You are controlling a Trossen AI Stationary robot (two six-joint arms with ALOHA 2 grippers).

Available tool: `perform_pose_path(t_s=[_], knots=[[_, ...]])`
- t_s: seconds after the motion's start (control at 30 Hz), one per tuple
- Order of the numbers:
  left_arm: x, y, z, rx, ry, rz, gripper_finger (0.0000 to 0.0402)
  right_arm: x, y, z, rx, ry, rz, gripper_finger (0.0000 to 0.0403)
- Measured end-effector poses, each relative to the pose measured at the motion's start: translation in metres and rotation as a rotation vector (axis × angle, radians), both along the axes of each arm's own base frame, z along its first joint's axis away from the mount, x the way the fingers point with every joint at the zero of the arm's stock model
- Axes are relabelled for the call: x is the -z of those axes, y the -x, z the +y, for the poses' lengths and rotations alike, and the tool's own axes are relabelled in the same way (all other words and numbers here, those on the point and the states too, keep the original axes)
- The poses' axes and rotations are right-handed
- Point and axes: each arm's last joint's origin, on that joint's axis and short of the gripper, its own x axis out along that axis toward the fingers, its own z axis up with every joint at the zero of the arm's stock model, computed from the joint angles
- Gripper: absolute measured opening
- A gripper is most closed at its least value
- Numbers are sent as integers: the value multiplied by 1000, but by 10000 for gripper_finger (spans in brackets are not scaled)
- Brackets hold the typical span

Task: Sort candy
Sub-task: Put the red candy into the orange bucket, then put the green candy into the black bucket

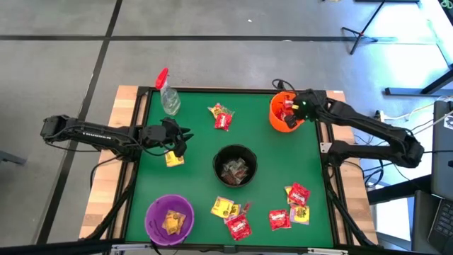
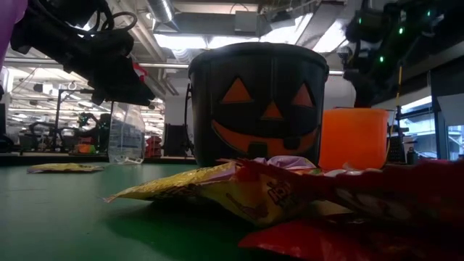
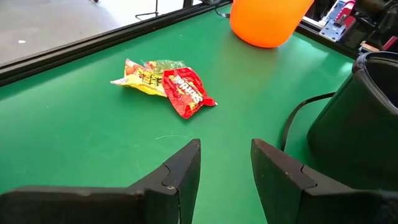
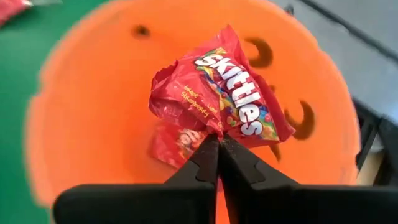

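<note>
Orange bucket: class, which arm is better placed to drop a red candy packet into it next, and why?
Right. Its tool is shut on a red Skittles packet directly above the orange bucket. The left tool is empty and open, across the table.

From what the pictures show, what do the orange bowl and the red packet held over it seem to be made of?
Orange bowl: likely moulded plastic, smooth and matte, with an even colour and a jack-o'-lantern face. Red packet, pinched by the right gripper: thin glossy plastic film or foil, judging by its crinkles, sheen and printed lettering.

Overhead looking down, low level across, both sharing black bucket (image 1: 235,166)
</note>
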Motion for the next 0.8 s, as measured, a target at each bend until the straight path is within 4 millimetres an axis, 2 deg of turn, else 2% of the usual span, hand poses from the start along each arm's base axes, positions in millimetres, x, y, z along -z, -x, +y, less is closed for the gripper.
perform_pose_path(t_s=[0.13, 0.47, 0.63, 0.8], knots=[[0, 0, 0, 1, 0, 0, 131, 13, 7, -8, 35, -15, 8, 31], [0, 0, 0, 1, 0, 1, 131, 8, 1, -13, -39, 42, -70, 140], [0, 0, 0, -1, -3, 2, 131, -6, -6, -17, -67, 89, -164, 170], [0, 0, 0, -6, -7, 3, 131, -28, -15, -21, -125, 153, -323, 179]])
